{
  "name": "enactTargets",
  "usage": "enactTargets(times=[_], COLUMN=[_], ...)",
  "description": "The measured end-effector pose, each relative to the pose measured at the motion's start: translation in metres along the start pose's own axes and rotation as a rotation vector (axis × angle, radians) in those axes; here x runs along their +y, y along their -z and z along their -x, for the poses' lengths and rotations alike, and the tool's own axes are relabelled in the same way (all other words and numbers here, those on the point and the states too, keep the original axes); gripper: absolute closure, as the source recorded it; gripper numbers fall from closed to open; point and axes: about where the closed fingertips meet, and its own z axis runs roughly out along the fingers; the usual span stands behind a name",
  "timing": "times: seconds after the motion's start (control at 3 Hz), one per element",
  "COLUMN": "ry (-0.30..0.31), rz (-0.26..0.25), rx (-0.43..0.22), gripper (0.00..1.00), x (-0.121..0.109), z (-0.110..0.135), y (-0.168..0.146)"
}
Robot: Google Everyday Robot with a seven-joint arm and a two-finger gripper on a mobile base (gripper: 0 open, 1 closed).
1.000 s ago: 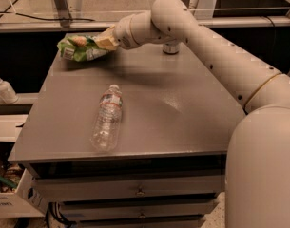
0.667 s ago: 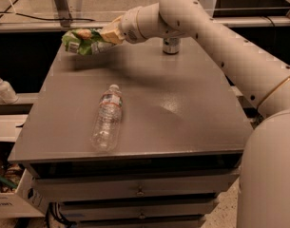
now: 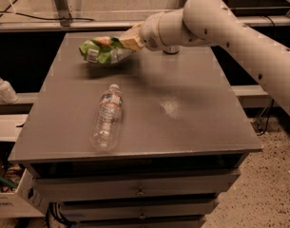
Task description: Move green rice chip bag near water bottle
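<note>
The pale two-finger gripper [image 3: 128, 41] is clamped on the crinkly green rice chip bag [image 3: 104, 51], held above the grey metal table [image 3: 192, 108] at its far left; the clear plastic water bottle [image 3: 108, 118] lies nearer the front, cap toward the bag.

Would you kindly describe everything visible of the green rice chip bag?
The green rice chip bag is a crinkly bright-green pouch with a white patch and pale chips pictured. Crumpled and roughly level, its right end is pinched in the gripper. It appears raised over the back left of the table, a shadow beneath it, apart from the water bottle lying nearer the front.
</note>
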Motion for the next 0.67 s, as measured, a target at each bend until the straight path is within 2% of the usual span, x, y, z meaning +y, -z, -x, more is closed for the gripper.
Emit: enactTargets(times=[0.67], ry=[-0.063], rz=[0.027], rx=[0.057], gripper=[1.00], x=[0.040], z=[-0.039], y=[0.027])
